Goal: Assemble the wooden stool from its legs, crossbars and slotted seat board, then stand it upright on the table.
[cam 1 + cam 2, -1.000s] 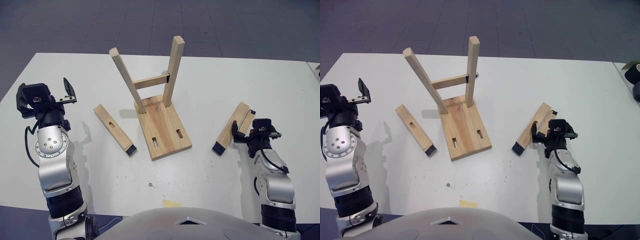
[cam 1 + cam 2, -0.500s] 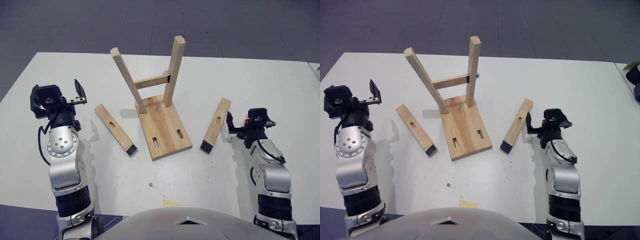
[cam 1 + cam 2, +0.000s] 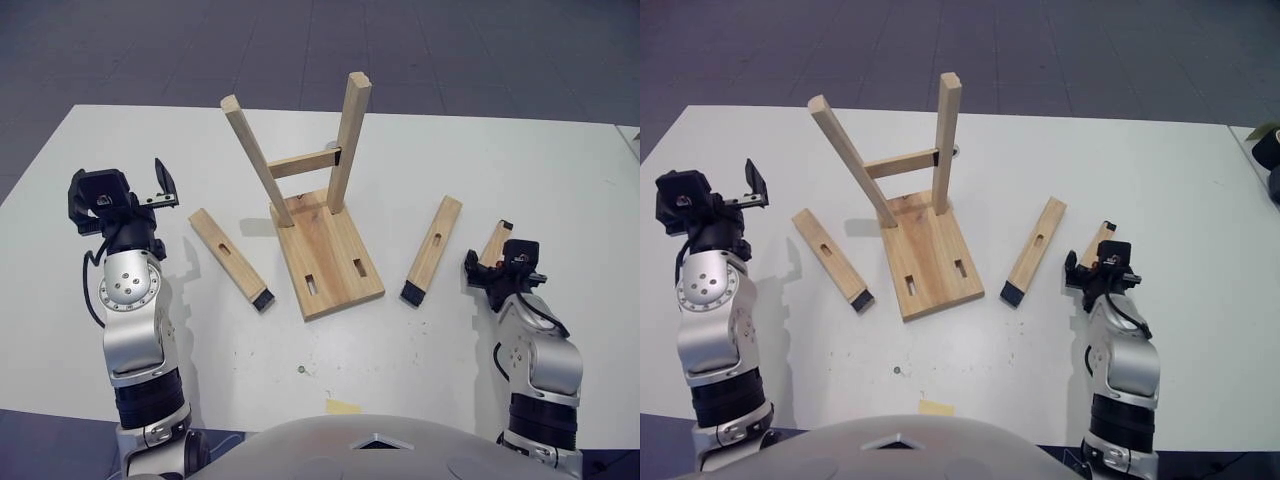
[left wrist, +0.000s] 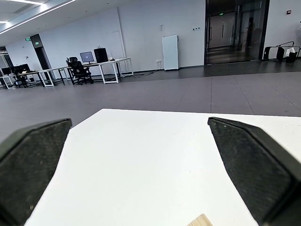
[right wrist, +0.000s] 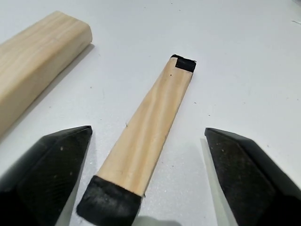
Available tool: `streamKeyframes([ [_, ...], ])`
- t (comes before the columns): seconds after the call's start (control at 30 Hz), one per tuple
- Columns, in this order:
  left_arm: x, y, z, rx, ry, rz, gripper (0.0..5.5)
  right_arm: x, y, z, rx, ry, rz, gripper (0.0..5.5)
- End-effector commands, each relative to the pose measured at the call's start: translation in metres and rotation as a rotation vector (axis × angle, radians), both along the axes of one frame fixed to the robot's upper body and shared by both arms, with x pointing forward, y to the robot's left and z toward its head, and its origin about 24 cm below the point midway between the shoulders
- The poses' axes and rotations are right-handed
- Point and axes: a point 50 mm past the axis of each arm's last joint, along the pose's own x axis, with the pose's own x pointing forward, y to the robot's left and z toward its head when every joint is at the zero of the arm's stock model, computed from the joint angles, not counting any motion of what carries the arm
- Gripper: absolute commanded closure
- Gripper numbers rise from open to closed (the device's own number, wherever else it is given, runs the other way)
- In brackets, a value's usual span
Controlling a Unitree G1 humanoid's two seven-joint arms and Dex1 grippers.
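My right fingers (image 5: 51, 165) are spread wide, low over the near right of the table (image 3: 520, 160). They straddle the loose crossbar (image 5: 155, 108) and hold nothing. That short stick lies flat between them, black caps at both ends, and neither pad touches it. Just to its left lies the right loose leg (image 3: 432, 249), its black foot toward me.

My left fingers (image 4: 33, 165) are also wide open and empty, raised above the table's left side, well apart from the parts.

The seat board (image 3: 327, 255) lies flat mid-table. Two open slots (image 3: 310, 285) are at its near end. At its far end stand the tilted leg (image 3: 256, 160), leaning left, and the straighter leg (image 3: 347, 140). The fitted crossbar (image 3: 303, 163) joins the two.

The left loose leg (image 3: 230, 258) lies flat between my left arm and the board, close to the board but not touching it.

I can make out no writing on the wood. A small dark speck (image 3: 301, 370) and a yellowish scrap (image 3: 342, 406) lie on the near edge.
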Motion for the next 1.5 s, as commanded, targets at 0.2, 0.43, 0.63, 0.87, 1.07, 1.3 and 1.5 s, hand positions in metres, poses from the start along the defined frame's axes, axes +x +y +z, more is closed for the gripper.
streamKeyframes([
  [0.2, 0.001, 0.002, 0.004, 0.029, 0.012, -0.011, 0.10, -0.023, -0.003, -0.023, 0.064, 0.188, -0.101, 2.73],
  [0.43, -0.001, 0.004, -0.001, -0.008, 0.022, 0.003, 0.10, -0.018, -0.006, -0.023, 0.066, 0.187, -0.112, 3.73],
  [0.63, 0.002, 0.010, 0.004, -0.035, -0.008, 0.028, 0.10, 0.001, -0.005, -0.013, 0.045, 0.104, -0.082, 4.19],
  [0.87, 0.012, 0.032, 0.046, -0.279, -0.182, -0.057, 0.10, 0.063, -0.012, 0.066, -0.145, -0.408, 0.035, 4.19],
  [1.07, 0.016, -0.007, 0.113, -0.509, -0.372, -0.745, 0.10, 0.079, 0.023, 0.156, -0.354, -0.931, 0.380, 4.19],
  [1.3, -0.009, -0.078, 0.126, -0.668, -0.357, -1.358, 0.10, 0.055, 0.081, 0.168, -0.336, -1.107, 0.819, 4.19],
  [1.5, -0.009, -0.104, 0.110, -0.842, -0.263, -1.423, 0.10, 0.041, 0.102, 0.161, -0.239, -1.106, 0.965, 4.19],
])
